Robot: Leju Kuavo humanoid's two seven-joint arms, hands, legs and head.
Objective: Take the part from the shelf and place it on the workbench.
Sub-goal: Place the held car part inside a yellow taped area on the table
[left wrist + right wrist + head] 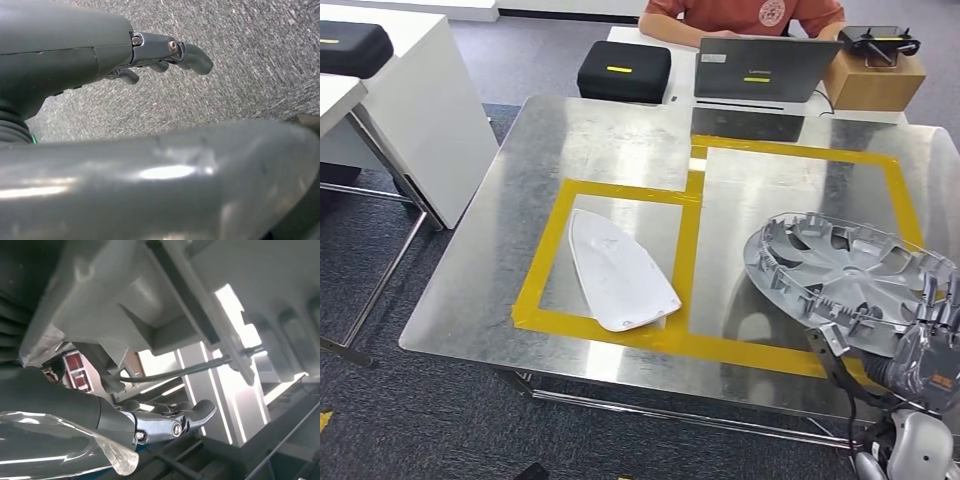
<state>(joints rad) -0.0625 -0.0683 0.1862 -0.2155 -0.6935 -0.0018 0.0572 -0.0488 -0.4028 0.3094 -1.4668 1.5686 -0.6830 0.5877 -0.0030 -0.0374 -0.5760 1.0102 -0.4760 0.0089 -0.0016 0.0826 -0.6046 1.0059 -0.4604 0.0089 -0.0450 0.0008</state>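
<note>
Two parts are at the metal workbench (546,140) in front of us: a grey wheel cover (833,275) and a white curved panel (618,270). Our right hand (935,335) comes in at the near right corner of the workbench, wrapped in clear film, with its fingers (930,292) reaching over the near rim of the wheel cover; we cannot tell whether they actually clamp the rim or only rest against it. From the right wrist camera the underside of the wheel cover (124,295) looms just above the hand (166,422), whose fingers lie extended and close together beneath it. The wheel cover is face down over the larger yellow tape frame (803,150), its ribs and clips turned upward, its far edge raised off the workbench. Well away from the right hand, on its inner side, the white panel lies flat in the smaller taped frame, apart from the wheel cover. Our left hand (162,55) hangs over grey carpet (245,60), fingers loosely curled and holding nothing. Beyond the workbench a person (743,15) sits behind a laptop (765,70), with a black case (622,70) beside it.
</note>
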